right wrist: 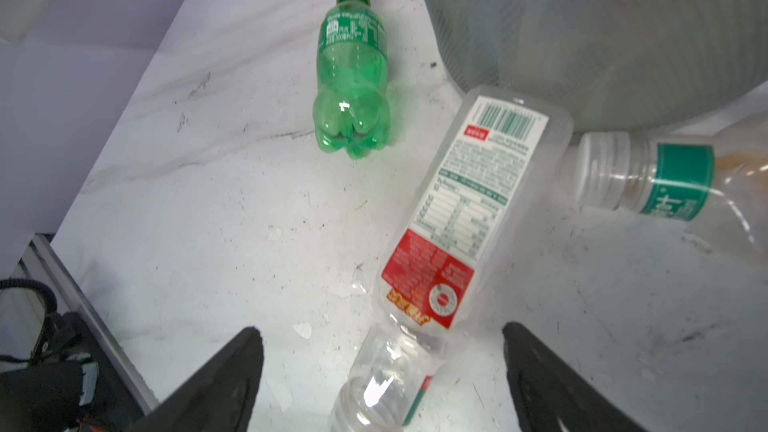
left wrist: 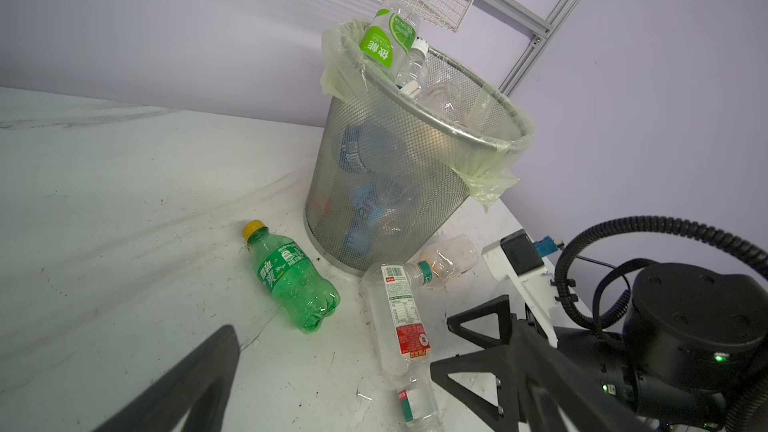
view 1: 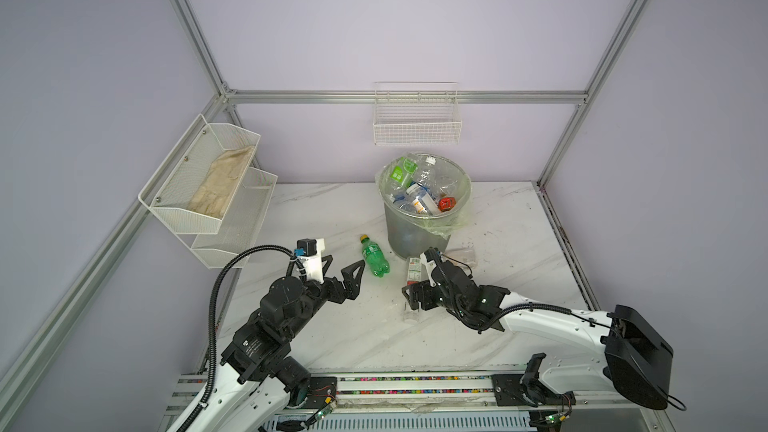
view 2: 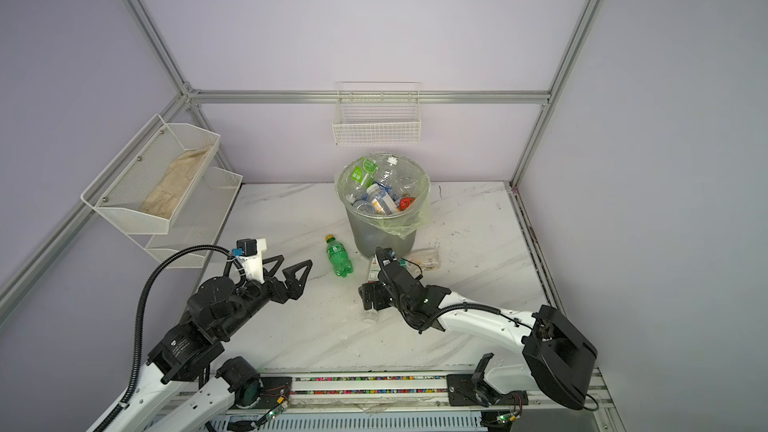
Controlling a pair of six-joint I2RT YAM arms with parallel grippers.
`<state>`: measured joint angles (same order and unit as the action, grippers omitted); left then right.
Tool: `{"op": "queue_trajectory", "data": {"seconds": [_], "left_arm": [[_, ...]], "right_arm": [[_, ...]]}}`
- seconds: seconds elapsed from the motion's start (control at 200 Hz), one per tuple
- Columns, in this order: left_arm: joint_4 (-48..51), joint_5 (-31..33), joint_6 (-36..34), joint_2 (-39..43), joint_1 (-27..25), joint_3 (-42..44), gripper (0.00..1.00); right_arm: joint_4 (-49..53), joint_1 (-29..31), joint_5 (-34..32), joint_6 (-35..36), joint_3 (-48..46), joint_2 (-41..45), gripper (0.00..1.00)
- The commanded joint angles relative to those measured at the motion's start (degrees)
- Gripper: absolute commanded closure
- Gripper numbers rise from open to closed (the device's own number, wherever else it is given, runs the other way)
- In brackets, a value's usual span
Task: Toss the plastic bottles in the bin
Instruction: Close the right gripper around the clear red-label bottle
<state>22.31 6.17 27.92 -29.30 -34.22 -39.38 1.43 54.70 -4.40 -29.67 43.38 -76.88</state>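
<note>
Your left jaws and right jaws stand spread. The right pair flanks a clear bottle (right wrist: 382,380) on the desk (right wrist: 208,222), seemingly untouched. A red-labelled bottle (right wrist: 469,201) lies against it at the foot of the bin (left wrist: 386,168), with a green bottle (left wrist: 291,280) nearby.

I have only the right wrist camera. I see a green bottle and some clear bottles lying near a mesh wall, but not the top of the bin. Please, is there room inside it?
Observer: Little room. In both top views the bin is piled with bottles almost to its rim, and a green-label bottle sticks up above the rim.
Operator: Thank you. Where is the left gripper? It is not in my picture.
Observer: The left gripper is open, to the left of the green bottle and apart from it.
Operator: The teal-label bottle is cut off at my picture's edge. Is it whole?
Observer: Yes. The left wrist view shows the whole teal-label bottle, crumpled, on its side close by the bin's base.
</note>
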Motion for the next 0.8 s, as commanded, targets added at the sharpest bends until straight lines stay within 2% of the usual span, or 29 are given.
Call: {"op": "queue_trajectory", "data": {"seconds": [0.0,0.165,0.3,0.545,0.795], "left_arm": [[0.3,0.2,0.3,1.3,-0.3,1.5,0.00],[1.5,1.0,0.3,2.4,-0.3,1.7,0.00],[2.3,1.6,0.3,2.9,-0.3,1.9,0.00],[3.0,2.1,0.3,3.9,-0.3,2.5,0.00],[4.0,2.8,0.1,4.8,-0.3,2.6,0.00]], "right_arm": [[5.6,0.1,-5.5,-2.3,4.6,-5.1,0.06],[12.1,0.2,-9.3,-5.9,11.4,-13.2,0.06],[17.8,0.6,-14.9,-10.7,15.6,-18.6,0.07],[18.2,1.0,-15.5,-10.9,19.7,-24.7,0.07],[18.9,1.6,-15.8,-11.0,21.5,-28.3,0.15]]}}
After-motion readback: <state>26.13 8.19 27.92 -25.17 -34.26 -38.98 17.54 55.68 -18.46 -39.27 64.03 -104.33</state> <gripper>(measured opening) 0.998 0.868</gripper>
